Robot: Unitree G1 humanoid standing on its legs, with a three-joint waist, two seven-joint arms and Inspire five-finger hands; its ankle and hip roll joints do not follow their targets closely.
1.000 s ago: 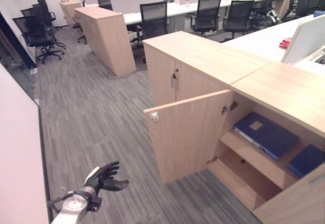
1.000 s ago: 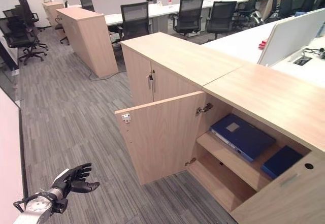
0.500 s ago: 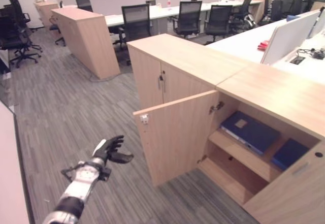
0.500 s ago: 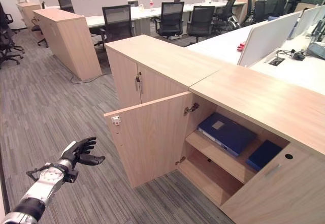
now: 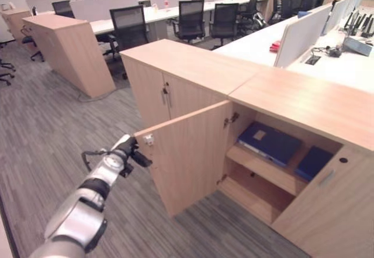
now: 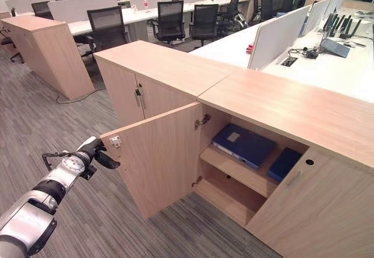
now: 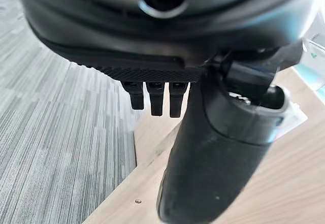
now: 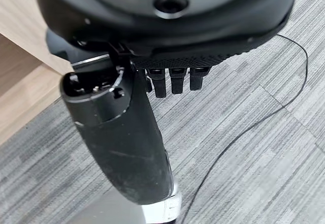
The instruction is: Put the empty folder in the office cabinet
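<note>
Folder (image 5: pixel 270 143) lies on the cabinet (image 5: pixel 292 94) shelf. Left hand (image 5: pixel 130 150), fingers straight, sits at the open door (image 5: pixel 190 152) edge. Right hand (image 8: pixel 127 148) fingers straight over carpet.

The left arm (image 5: pixel 82 205) is silver-grey with rounded segments and dark joints. Its robot hand (image 5: pixel 130 148) is black, with ridged finger segments and a thick, glossy thumb.

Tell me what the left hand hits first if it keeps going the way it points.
Most likely the open cabinet door: the left hand is at its free edge, beside the small latch plate, fingers pointing at the panel. The wrist view shows wood just past the fingers; contact is unclear.
</note>
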